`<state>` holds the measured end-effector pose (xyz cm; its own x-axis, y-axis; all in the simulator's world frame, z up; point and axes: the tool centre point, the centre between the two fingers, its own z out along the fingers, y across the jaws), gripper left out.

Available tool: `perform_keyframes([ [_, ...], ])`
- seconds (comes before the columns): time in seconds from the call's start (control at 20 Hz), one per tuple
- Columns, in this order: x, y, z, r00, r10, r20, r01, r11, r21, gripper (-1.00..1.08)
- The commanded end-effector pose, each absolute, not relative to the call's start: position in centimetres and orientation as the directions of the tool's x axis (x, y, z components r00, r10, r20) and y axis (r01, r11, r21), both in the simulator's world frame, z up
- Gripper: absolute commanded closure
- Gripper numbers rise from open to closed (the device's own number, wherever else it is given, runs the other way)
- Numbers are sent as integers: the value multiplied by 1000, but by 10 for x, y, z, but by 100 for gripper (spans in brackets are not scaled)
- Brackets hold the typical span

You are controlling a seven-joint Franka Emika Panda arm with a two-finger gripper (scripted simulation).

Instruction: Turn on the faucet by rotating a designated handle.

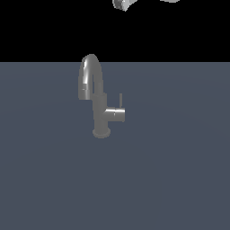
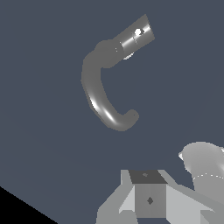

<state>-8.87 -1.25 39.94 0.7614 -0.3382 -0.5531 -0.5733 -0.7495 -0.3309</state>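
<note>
The grey faucet (image 1: pixel 97 110) stands upright on the dark blue-grey floor, its arched spout (image 1: pixel 90 74) curving toward the exterior view's left. The handle (image 1: pixel 120 100) is a thin rod pointing straight up from a stubby cylinder (image 1: pixel 116 113) on the column's right side. Only a small grey piece of my gripper (image 1: pixel 122 4) shows at the top edge, high above the faucet and apart from it. In the wrist view I look down on the faucet (image 2: pixel 94 89), with the handle (image 2: pixel 138 32) seen end-on. Parts of the gripper (image 2: pixel 148 199) fill the lower edge; its jaws are not readable.
The flat blue-grey floor (image 1: pixel 179 170) spreads around the faucet on all sides, with black background beyond its far edge. A rounded grey piece of the arm (image 2: pixel 203 164) shows beside the gripper in the wrist view.
</note>
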Motion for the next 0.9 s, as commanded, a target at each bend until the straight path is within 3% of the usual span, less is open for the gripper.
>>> perform_keyframes([
  [0.0, -75, -15, 388, 721, -347, -600, -622, -706, -339, 108],
  [0.85, 3, -32, 287, 366, -278, -888, -908, -317, -275, 108],
])
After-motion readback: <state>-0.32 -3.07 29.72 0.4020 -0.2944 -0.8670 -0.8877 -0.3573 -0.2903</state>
